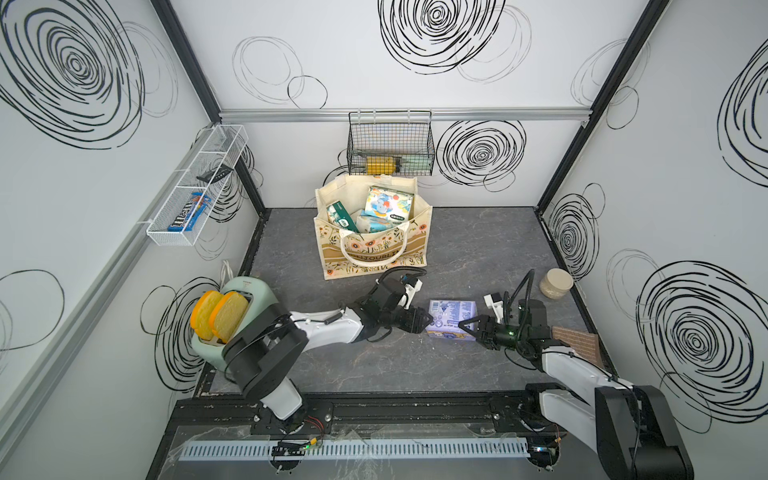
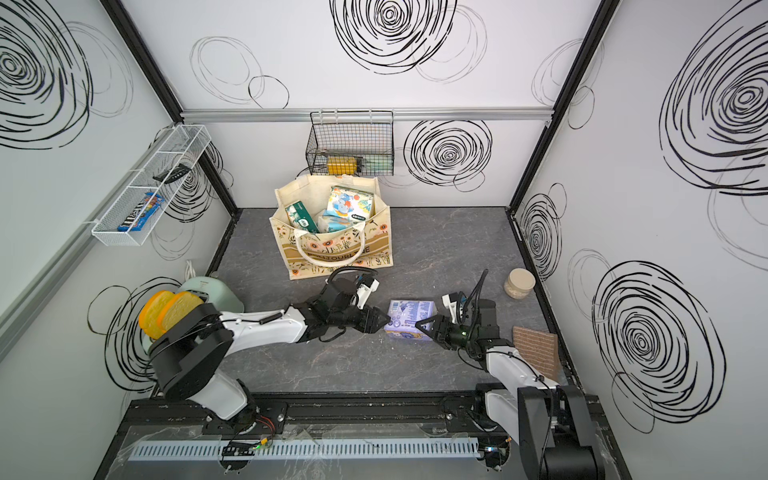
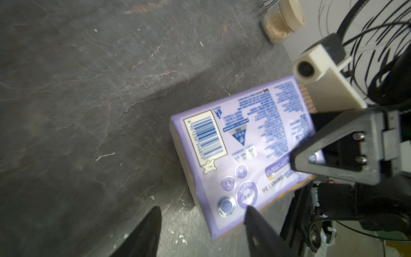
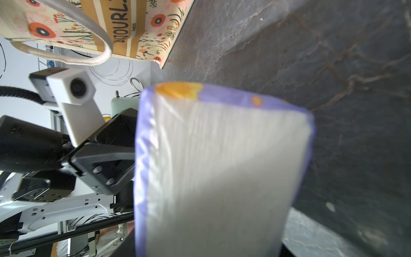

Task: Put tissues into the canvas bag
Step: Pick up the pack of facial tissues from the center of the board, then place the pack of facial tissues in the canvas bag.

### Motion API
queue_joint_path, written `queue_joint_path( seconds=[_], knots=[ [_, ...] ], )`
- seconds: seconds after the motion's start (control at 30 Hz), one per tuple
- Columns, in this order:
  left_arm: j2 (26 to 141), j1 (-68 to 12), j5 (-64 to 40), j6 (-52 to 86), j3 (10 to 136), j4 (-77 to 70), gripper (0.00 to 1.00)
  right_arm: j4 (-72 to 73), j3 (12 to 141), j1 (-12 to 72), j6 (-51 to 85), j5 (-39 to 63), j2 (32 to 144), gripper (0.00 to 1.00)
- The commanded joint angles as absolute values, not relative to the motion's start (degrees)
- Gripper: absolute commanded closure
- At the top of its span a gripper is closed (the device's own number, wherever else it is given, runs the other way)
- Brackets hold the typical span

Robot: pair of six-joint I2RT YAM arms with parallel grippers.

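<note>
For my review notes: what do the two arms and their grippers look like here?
Both the left arm and right arm have white link shells with black joints. The left gripper and right gripper are black with triangular fingers. Each wrist carries a cream camera box fed by a black ribbed cable; a green light glows on the right wrist.

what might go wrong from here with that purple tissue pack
1. The right gripper reaches only one end of the purple pack; a soft pack taken that way may sag or slip when lifted.
2. The left gripper, open, sits at the opposite edge, so the arms may bump.
3. The canvas bag already holds packs and its handle droops over the front; the pack may snag.
</note>
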State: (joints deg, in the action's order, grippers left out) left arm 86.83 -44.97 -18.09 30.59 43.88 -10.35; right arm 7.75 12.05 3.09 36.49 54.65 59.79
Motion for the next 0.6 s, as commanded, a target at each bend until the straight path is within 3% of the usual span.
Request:
queue_joint_path(
  seconds=[0.0, 0.2, 0.37, 0.57],
  knots=[
    [71.91, -43.32, -12.81, 27.42, 48.97, -2.13, 0.2, 4.35, 15.43, 2.82, 34.8, 55.13, 56.9, 0.42],
    [47.43, -38.15, -10.04, 24.7, 50.76, 9.83, 0.01, 0.65, 25.19, 2.79, 36.78, 55.45, 54.15, 0.42],
    [30.54, -32.71, -9.35, 22.53, 45.32, 16.78, 0.04, -2.66, 42.33, 3.26, 38.01, 54.01, 56.46, 0.42],
    [20.14, -30.85, -7.68, 21.59, 40.63, 22.93, 0.04, 0.91, 60.01, 9.39, 42.54, 49.62, 64.33, 0.42]
  ],
)
